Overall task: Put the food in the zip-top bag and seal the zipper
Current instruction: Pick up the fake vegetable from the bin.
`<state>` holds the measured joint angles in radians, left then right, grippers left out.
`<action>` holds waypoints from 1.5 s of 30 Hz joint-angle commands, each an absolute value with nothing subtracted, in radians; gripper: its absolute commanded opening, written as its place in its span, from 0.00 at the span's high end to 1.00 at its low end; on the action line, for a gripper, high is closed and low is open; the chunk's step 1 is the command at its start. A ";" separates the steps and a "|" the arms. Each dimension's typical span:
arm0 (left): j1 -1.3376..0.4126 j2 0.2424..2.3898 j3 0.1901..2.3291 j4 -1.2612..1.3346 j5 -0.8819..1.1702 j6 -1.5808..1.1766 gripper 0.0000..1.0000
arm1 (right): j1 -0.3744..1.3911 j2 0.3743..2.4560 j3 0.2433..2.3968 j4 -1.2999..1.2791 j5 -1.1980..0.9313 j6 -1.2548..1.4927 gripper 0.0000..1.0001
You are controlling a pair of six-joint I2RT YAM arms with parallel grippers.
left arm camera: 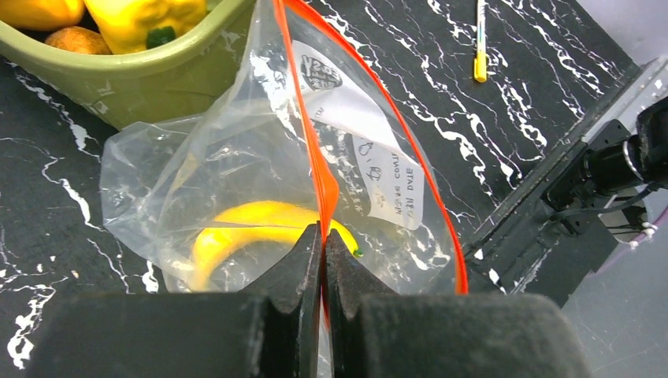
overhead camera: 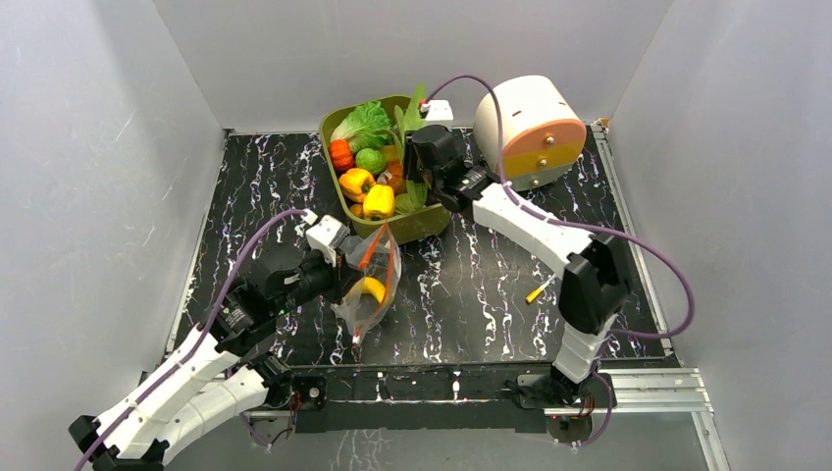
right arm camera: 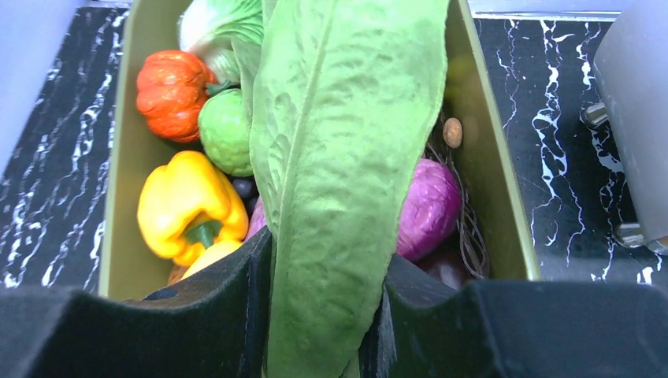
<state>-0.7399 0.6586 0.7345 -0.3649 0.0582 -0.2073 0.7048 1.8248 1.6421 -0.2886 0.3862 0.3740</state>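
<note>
**Floppy leaf could miss the slack bag mouth**

The left gripper [left arm camera: 323, 236] is clamped on the zipper [left arm camera: 315, 150], holding up the zip-top bag [left arm camera: 236, 157] with a banana [left arm camera: 244, 228] inside. In the tub [right arm camera: 118, 197], the right gripper [right arm camera: 323, 260] pinches a long green leaf [right arm camera: 339, 118]. The limp leaf may drag neighbouring pieces or fold across the opening.

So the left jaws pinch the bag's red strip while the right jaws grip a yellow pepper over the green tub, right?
No: the right wrist view shows the right jaws gripping a long green leaf over the tub. The rest holds.
</note>
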 commanded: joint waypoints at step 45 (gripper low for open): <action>-0.742 0.726 0.882 -0.344 0.430 -0.495 1.00 | 0.707 0.855 0.773 0.687 -0.682 0.148 0.78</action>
<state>-0.7399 0.7376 0.8753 -0.3843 0.3733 -0.4839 0.7048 0.8181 0.7551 0.4572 -0.6411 0.0841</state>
